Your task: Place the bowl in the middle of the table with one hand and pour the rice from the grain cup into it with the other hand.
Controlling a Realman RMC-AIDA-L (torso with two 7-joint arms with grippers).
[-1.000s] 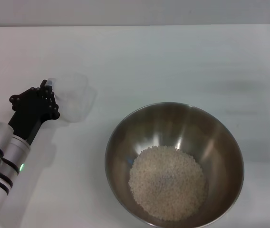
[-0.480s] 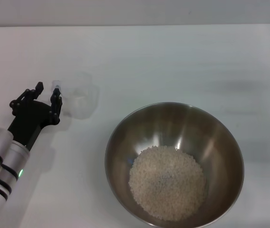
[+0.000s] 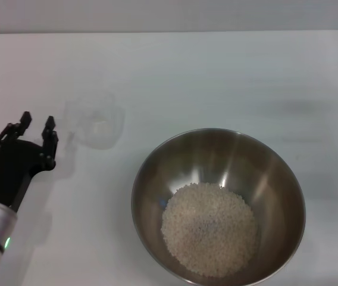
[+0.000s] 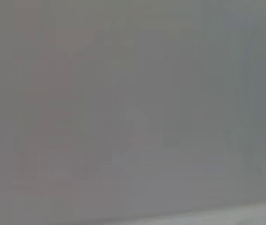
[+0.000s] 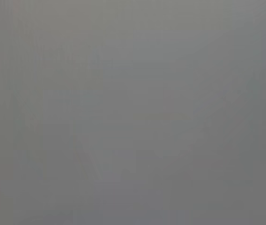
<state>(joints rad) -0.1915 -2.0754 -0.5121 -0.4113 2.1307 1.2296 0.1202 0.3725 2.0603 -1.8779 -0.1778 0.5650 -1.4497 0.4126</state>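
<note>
In the head view the steel bowl [image 3: 219, 205] sits on the white table [image 3: 216, 77] at the front, right of centre, with a mound of rice [image 3: 209, 229] in its bottom. The clear grain cup [image 3: 94, 123] stands upright and looks empty to the bowl's upper left. My left gripper [image 3: 37, 123] is open, a short way left of the cup and apart from it, holding nothing. The right gripper is out of view. Both wrist views show only a flat grey blur.
The table's far edge [image 3: 169, 31] runs across the top of the head view. White tabletop stretches behind and to the right of the bowl.
The left gripper has let go of the grain cup, opened, and drawn back to the left and toward me. The cup stays standing on the table.
</note>
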